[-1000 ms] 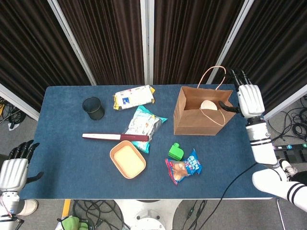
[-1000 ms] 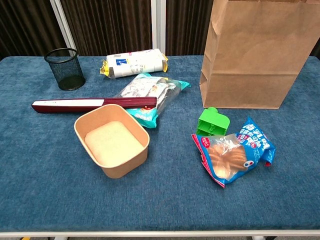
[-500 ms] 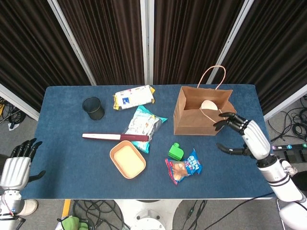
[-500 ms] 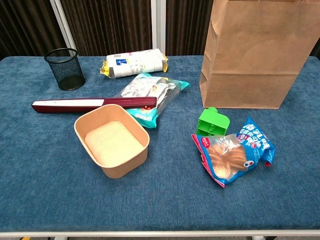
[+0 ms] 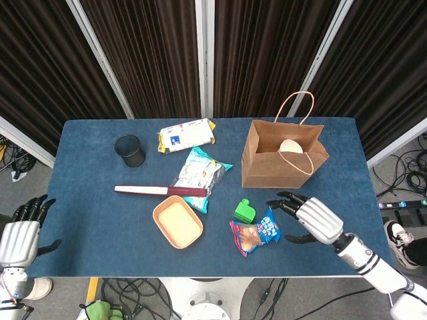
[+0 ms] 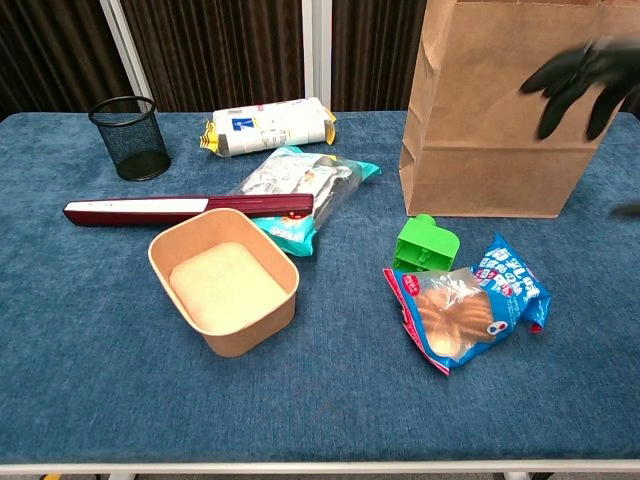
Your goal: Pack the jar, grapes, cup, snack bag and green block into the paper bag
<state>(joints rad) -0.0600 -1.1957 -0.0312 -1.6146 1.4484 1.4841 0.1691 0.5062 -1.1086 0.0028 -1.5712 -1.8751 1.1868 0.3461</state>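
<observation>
R hand (image 5: pixel 312 220) w/ fingers spread, holding nothing, hovers just right of snack bag (image 5: pixel 256 233) near desk (image 5: pixel 93 200) front edge. L hand (image 5: pixel 19 239) off desk's front-left corner, fingers apart, empty. Green block (image 5: pixel 245 211) just behind snack bag, touching or nearly. Tan bowl (image 5: pixel 177 221) left of it, maroon flat case (image 5: pixel 160 191) behind bowl. Paper bag (image 5: pixel 283 159) upright at back right, pale round item inside. Mesh cup (image 5: pixel 130 151) back left.
</observation>
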